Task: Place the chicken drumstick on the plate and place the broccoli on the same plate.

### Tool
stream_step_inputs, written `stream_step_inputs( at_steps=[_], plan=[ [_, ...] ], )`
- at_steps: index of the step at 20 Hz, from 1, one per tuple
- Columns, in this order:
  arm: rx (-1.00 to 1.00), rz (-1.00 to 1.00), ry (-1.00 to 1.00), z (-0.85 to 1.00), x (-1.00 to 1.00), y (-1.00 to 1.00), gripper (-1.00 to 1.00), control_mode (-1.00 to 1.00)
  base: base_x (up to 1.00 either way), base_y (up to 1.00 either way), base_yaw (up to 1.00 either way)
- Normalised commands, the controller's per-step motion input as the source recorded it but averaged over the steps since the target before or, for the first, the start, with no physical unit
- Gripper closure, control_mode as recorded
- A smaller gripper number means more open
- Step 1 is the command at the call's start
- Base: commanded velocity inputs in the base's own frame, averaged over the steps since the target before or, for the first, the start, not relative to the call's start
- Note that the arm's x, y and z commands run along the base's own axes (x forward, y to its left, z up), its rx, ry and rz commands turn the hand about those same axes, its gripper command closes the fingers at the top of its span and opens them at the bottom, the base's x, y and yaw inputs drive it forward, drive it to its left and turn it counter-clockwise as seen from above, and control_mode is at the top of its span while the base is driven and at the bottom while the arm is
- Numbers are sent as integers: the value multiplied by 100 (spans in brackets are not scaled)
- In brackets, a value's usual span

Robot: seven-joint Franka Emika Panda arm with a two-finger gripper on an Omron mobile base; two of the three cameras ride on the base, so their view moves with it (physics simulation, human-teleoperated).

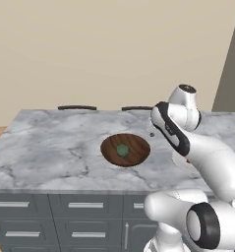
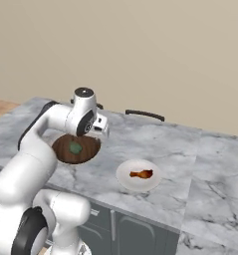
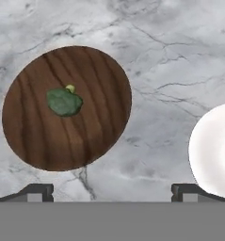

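Observation:
The chicken drumstick point(image 2: 142, 174) lies on the pale round plate point(image 2: 128, 182), which stands on the marble counter to the right of a dark wooden disc point(image 2: 85, 154). The green broccoli point(image 2: 75, 148) rests near the middle of that disc. In the hand view the broccoli point(image 3: 64, 101) and disc point(image 3: 90, 132) are at the left, and the plate point(image 3: 210, 150) is cut off at the right edge. My gripper point(image 3: 112, 192) hovers above the counter between disc and plate, open, fingertips point(image 3: 36, 192) wide apart and holding nothing. In the left base view my arm hides most of the plate point(image 1: 178, 158).
Two dark curved bars point(image 1: 77, 107) point(image 1: 137, 108) lie along the counter's back edge against the beige wall. Grey drawers point(image 1: 84, 216) run below the front edge. Bare marble point(image 2: 210, 169) spreads to the right of the plate.

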Motion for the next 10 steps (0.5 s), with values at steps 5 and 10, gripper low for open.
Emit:
stream_step_inputs(
  at_steps=[5,10],
  plan=[
    [0,29,0,0,7,50,-100,-100,0,0,0],
    [0,21,0,0,19,52,-100,-100,0,0,0]
  ],
)
